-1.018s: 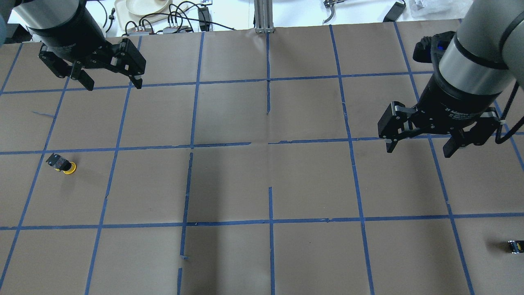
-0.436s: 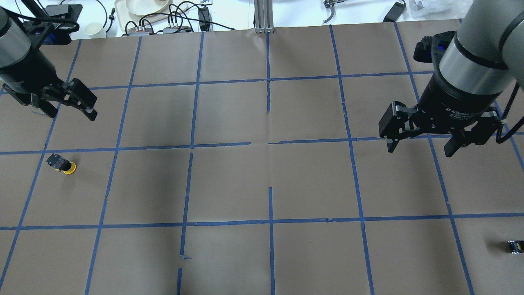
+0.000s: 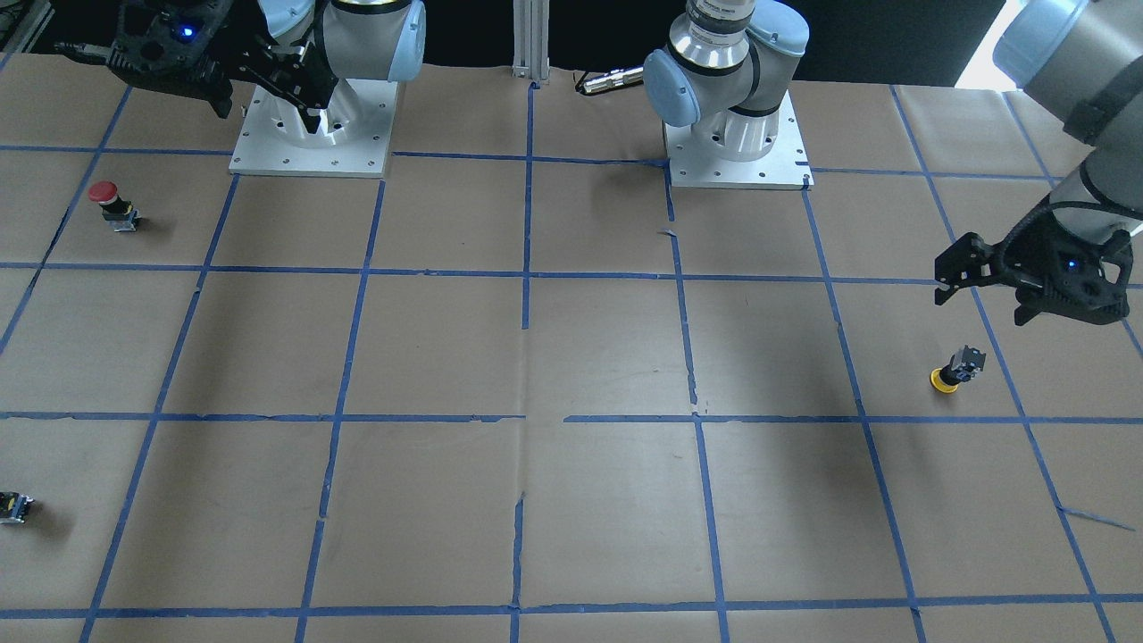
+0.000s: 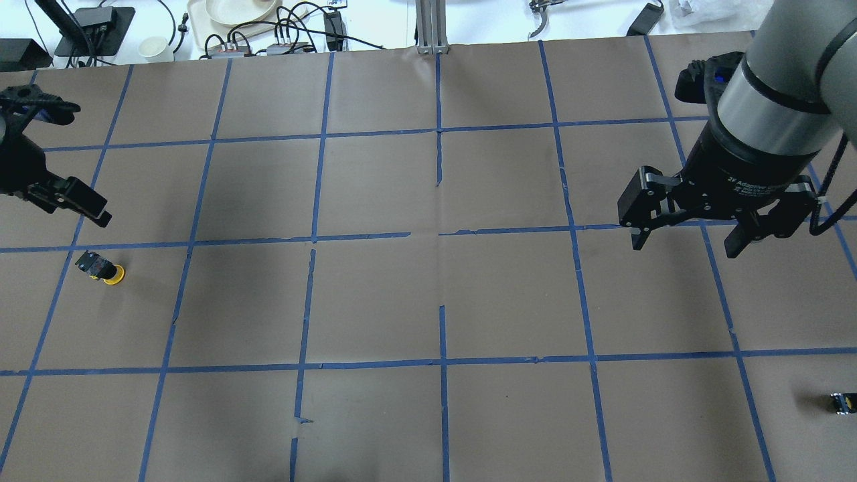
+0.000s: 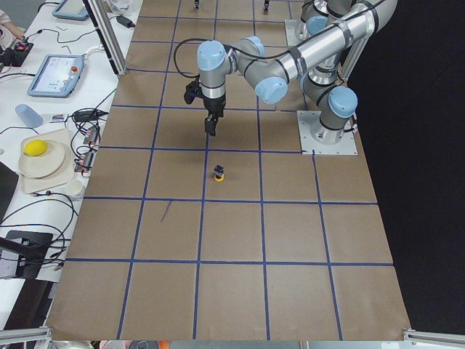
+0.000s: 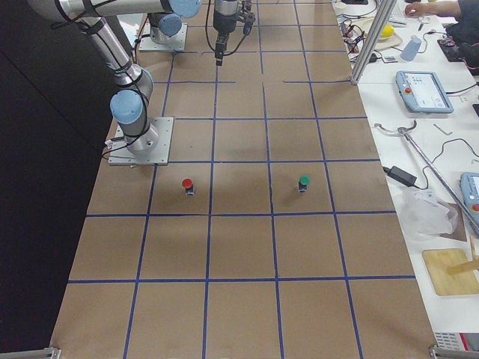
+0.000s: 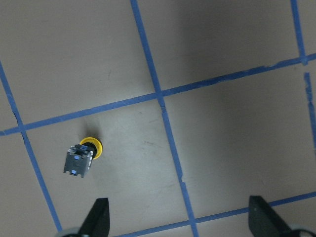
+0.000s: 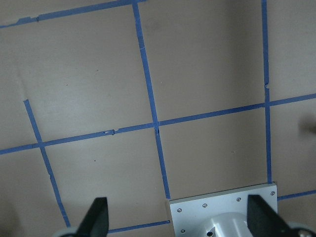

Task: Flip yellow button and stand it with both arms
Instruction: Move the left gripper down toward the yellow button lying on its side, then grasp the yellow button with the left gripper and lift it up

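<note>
The yellow button (image 4: 100, 268) lies tipped on its side on the brown paper at the table's left, its yellow cap touching the paper. It also shows in the front view (image 3: 955, 368), the exterior left view (image 5: 219, 172) and the left wrist view (image 7: 83, 155). My left gripper (image 3: 982, 304) is open and empty. It hangs above the paper just beyond the button, partly cut off by the overhead view's left edge (image 4: 40, 194). Its fingertips (image 7: 98, 219) frame the wrist view's bottom. My right gripper (image 4: 684, 246) is open and empty, high over the table's right side, far from the button.
A red-capped button (image 3: 112, 204) stands near the right arm's base plate (image 8: 222, 207). A green-capped button (image 6: 303, 182) stands beside it. A tiny black block with a yellow mark (image 4: 842, 402) lies at the near right edge. Blue tape lines grid the paper.
My left gripper has swung from the far left of the table toward me and leftward, ending close to the yellow button. The right arm and the button have not moved.
</note>
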Robot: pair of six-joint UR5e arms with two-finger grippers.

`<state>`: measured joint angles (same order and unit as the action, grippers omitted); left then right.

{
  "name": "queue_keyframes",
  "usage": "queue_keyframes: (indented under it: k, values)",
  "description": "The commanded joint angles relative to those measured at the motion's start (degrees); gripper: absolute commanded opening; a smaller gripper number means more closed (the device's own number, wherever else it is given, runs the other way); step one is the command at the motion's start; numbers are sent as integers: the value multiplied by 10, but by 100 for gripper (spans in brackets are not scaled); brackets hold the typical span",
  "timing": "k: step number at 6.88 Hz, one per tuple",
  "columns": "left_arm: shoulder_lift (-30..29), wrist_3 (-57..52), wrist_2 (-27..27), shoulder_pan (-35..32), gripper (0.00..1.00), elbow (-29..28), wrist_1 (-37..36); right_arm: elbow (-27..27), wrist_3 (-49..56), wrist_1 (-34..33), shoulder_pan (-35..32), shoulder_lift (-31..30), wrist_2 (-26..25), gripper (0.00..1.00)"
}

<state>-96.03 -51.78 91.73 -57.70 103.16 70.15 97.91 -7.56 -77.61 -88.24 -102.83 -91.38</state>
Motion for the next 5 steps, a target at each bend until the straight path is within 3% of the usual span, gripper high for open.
queue_keyframes:
  k: [1, 3, 5]
  values:
    - [-66, -123, -3, 51, 100, 24, -97, 0, 0, -1, 0, 0, 1, 100]
    - [-111, -228, -3, 71, 100, 28, -137, 0, 0, -3, 0, 1, 2, 100]
    - [-125, -227, -3, 72, 99, 41, -141, 0, 0, -3, 0, 1, 2, 100]
